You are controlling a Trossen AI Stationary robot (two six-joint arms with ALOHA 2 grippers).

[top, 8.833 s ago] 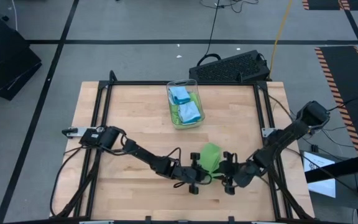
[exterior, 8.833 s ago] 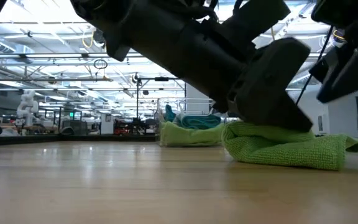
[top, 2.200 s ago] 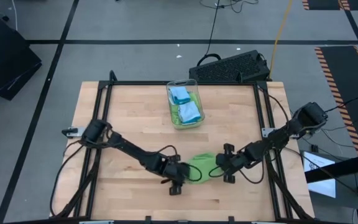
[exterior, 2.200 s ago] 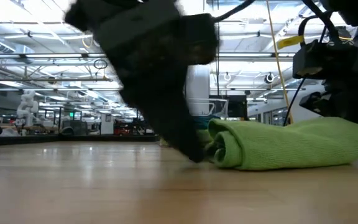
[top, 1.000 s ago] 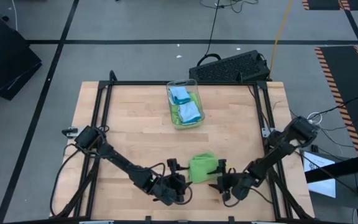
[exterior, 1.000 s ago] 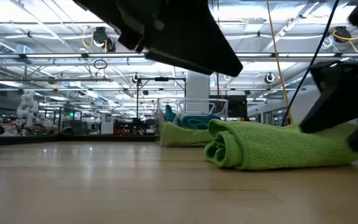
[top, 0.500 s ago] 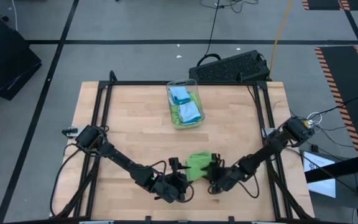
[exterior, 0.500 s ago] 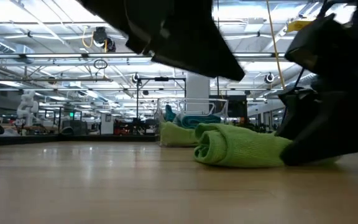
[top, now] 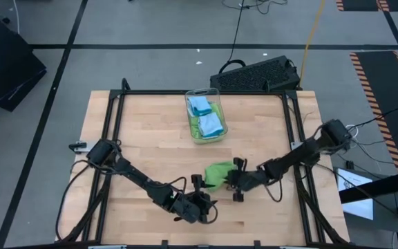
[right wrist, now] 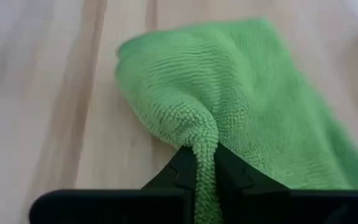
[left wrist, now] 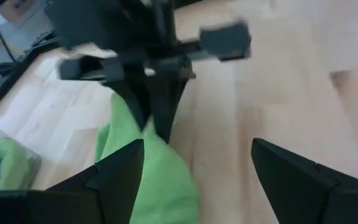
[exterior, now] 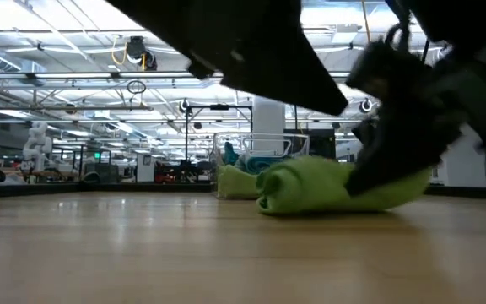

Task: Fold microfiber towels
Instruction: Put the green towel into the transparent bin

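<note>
Lime-green microfiber towel (top: 219, 173) is what your next move turns on, and it sits on the wooden table (top: 150, 138) near the middle, between the two claws, bunched into a thick roll rather than lying flat. Start on the left: your left gripper (top: 200, 202) hangs just in front of the towel and a little to its left, its two fingers spread wide with nothing between them; in the left wrist view the green cloth shows past the left finger, so the towel lies ahead of that claw, slightly off to one side, not yet touched. Move to the middle: from above, the towel's long axis runs roughly left to right across the table, and in the low view its rolled end faces the picture's left while the far end is tucked under the dark arm. Now the right: your right gripper (top: 234, 180) is at the towel's right edge, fingers pinched tight on a ridge of the cloth, which the right wrist view shows plainly, a fold of green pile squeezed up between the two pads (right wrist: 185, 171). So the right arm has it and the left is the free one, close by. Farther back, the clear plastic bin (top: 205, 115) holds the other green and blue towels (top: 206, 117), well apart from this one.
</note>
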